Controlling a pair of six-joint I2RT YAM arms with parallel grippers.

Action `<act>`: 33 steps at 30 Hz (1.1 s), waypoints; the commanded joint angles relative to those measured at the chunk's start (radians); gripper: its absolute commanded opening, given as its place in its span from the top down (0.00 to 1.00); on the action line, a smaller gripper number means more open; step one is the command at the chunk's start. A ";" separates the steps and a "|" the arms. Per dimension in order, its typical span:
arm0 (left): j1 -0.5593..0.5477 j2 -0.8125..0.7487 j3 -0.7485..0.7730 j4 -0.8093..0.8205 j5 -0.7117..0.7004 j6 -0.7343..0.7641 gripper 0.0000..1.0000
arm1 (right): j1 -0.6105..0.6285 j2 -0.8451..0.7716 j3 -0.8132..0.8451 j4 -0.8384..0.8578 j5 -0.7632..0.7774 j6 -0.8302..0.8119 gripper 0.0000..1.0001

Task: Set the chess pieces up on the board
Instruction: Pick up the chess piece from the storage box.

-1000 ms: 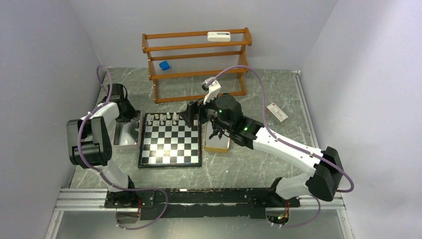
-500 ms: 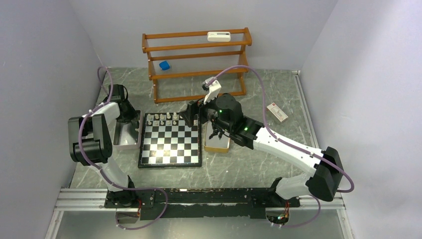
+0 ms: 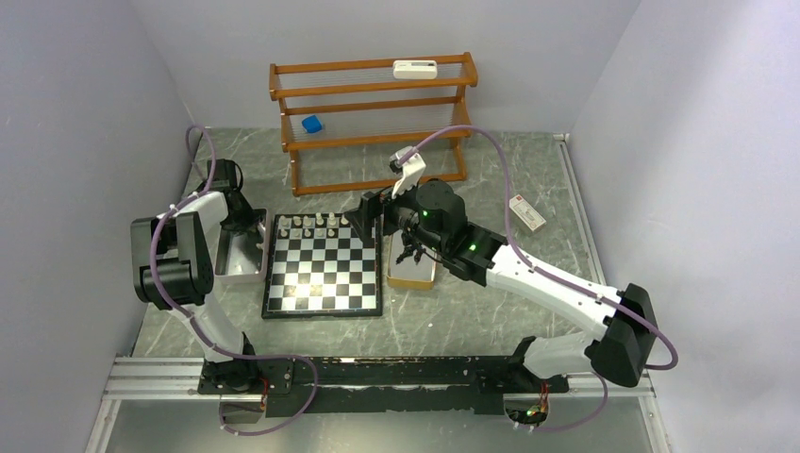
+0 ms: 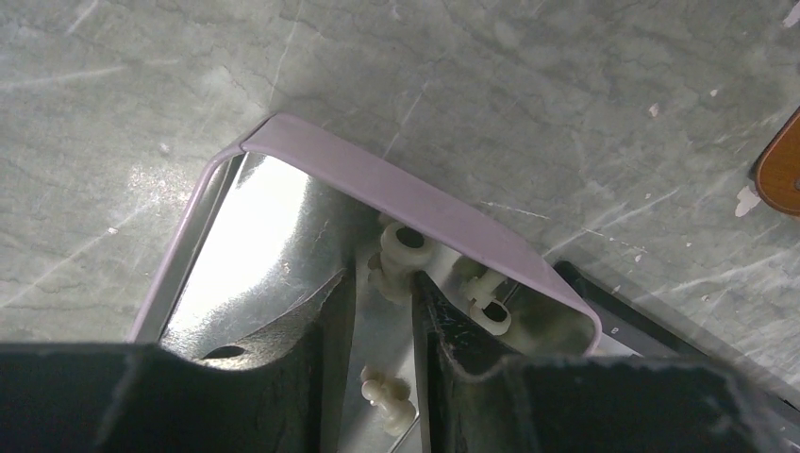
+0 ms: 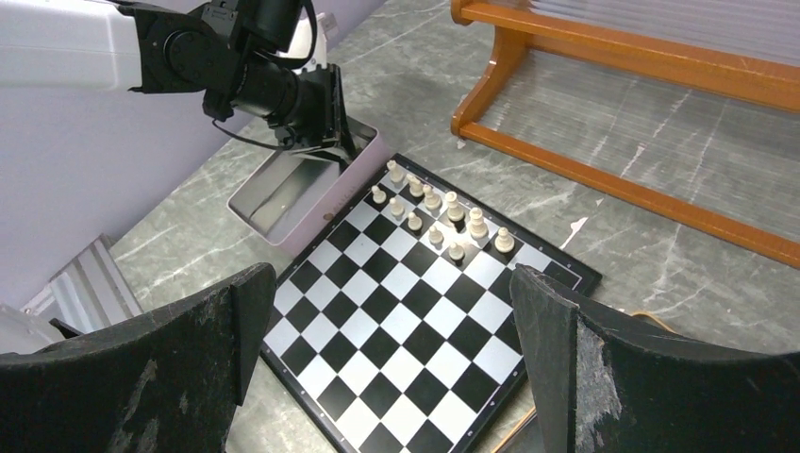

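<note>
The board [image 3: 321, 278] [image 5: 396, 311] lies at mid-table, with several cream chess pieces [image 3: 311, 225] [image 5: 443, 222] on its two far rows. My left gripper [image 3: 253, 236] [image 4: 385, 283] reaches down into a silver tray [image 3: 236, 269] [image 4: 406, 193] [image 5: 292, 193] left of the board. Its jaws stand a narrow gap apart, and a cream piece [image 4: 401, 255] sits at their tips against the right finger. Another cream piece [image 4: 389, 396] lies on the tray floor between the fingers, and one more [image 4: 486, 297] lies to the right. My right gripper [image 3: 373, 222] [image 5: 396, 283] hovers wide open and empty over the board's right side.
A tan tray [image 3: 410, 274] holding dark pieces sits right of the board, under my right arm. A wooden rack [image 3: 373, 123] stands at the back with a blue block [image 3: 311, 124] and a white device [image 3: 415, 68]. A small red-and-white box [image 3: 525, 213] lies at the right.
My left jaws have narrowed inside the silver tray. The right arm has shifted slightly to the right, still wide open.
</note>
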 commanded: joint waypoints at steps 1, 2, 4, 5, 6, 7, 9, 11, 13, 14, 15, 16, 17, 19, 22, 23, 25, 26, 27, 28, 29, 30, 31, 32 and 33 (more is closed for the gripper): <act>0.009 -0.031 -0.001 -0.029 -0.017 0.010 0.66 | 0.003 -0.032 -0.009 0.021 0.020 -0.008 0.00; 0.009 -0.038 -0.003 -0.022 -0.011 0.013 0.66 | 0.003 -0.034 -0.012 0.023 0.019 -0.007 0.00; 0.008 -0.048 -0.004 -0.006 0.003 0.018 0.66 | 0.002 -0.036 -0.014 0.024 0.018 -0.005 0.00; 0.009 -0.047 0.002 -0.004 0.005 0.022 0.66 | 0.003 -0.036 -0.013 0.023 0.014 -0.005 0.00; 0.008 -0.042 0.009 -0.007 0.006 0.027 0.65 | 0.003 -0.036 -0.011 0.021 0.013 -0.005 0.00; 0.009 -0.035 0.017 -0.011 0.004 0.031 0.65 | 0.003 -0.036 -0.009 0.019 0.013 -0.006 0.00; 0.009 -0.024 0.026 -0.015 0.002 0.041 0.63 | 0.003 -0.037 -0.006 0.017 0.016 -0.009 0.00; 0.009 -0.016 0.031 -0.011 0.007 0.048 0.61 | 0.003 -0.040 -0.005 0.017 0.021 -0.011 0.00; 0.009 -0.005 0.035 -0.005 0.014 0.051 0.61 | 0.002 -0.042 -0.005 0.018 0.021 -0.011 0.00; 0.009 -0.003 0.036 -0.001 0.019 0.051 0.61 | 0.002 -0.044 -0.007 0.018 0.022 -0.011 0.00; 0.009 -0.002 0.035 0.009 0.027 0.052 0.61 | 0.002 -0.047 -0.008 0.020 0.020 -0.012 0.00; 0.009 -0.002 0.033 0.015 0.032 0.052 0.61 | 0.003 -0.049 -0.010 0.020 0.023 -0.012 0.00; 0.009 -0.002 0.032 0.020 0.037 0.053 0.61 | 0.003 -0.050 -0.013 0.022 0.025 -0.013 0.00; 0.009 0.001 0.028 0.024 0.043 0.054 0.61 | 0.002 -0.053 -0.015 0.023 0.025 -0.015 0.00; 0.009 0.017 0.032 0.006 0.030 0.052 0.62 | 0.003 -0.056 -0.017 0.025 0.029 -0.016 0.00; 0.009 0.021 0.035 0.000 0.024 0.050 0.62 | 0.003 -0.059 -0.020 0.029 0.030 -0.016 0.00; 0.009 0.026 0.035 -0.010 0.018 0.048 0.64 | 0.003 -0.063 -0.027 0.038 0.030 -0.018 0.00; 0.009 0.028 0.032 -0.013 0.018 0.048 0.65 | 0.003 -0.063 -0.029 0.039 0.029 -0.017 0.00; 0.009 0.029 0.031 -0.018 0.015 0.049 0.66 | 0.002 -0.063 -0.029 0.040 0.030 -0.017 0.00; 0.009 0.030 0.031 -0.022 0.014 0.049 0.67 | 0.002 -0.063 -0.028 0.037 0.029 -0.018 0.00; 0.009 0.030 0.031 -0.027 0.013 0.048 0.69 | 0.003 -0.062 -0.027 0.035 0.029 -0.019 0.00; 0.009 0.030 0.031 -0.029 0.013 0.048 0.70 | 0.003 -0.062 -0.025 0.032 0.029 -0.019 0.00; 0.009 0.027 0.029 -0.031 0.015 0.046 0.72 | 0.003 -0.063 -0.025 0.033 0.030 -0.019 0.00; 0.009 0.023 0.024 -0.032 0.019 0.044 0.73 | 0.003 -0.063 -0.027 0.034 0.030 -0.020 0.00; 0.009 0.020 0.021 -0.032 0.021 0.044 0.75 | 0.002 -0.065 -0.030 0.037 0.030 -0.020 0.00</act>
